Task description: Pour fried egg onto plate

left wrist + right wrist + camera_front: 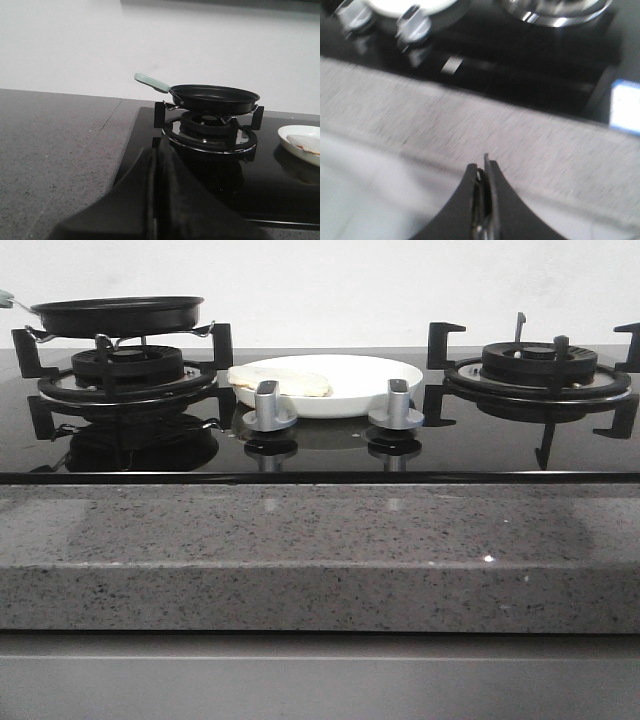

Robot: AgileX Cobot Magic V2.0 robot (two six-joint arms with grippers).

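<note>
Black and glossy, the glass cooktop sits behind a speckled grey stone counter edge in the front view, which shows neither arm.

Farthest left, the left gripper shows only in its own wrist view: its two dark fingers are pressed together with nothing between them. It hangs low over the near left corner of the cooktop, where glass meets grey counter. Straight ahead of it stands the left burner grate, and on that grate rests the black frying pan, level, its pale green handle reaching away toward the counter side. No food can be seen in the pan from these angles.

Beyond the pan, off to the gripper's far side, lies the plate, white and shallow, set on the glass between the two burners and behind two silver control knobs. The fried egg lies on the plate's left part, its pale edge overhanging the rim slightly.

Further right stands the right burner grate, bare of any pan.

The right gripper appears in a blurred wrist view, fingers closed together and holding nothing. It hovers over the grey counter edge, with the knobs and plate rim ahead of it and apart from it.
</note>
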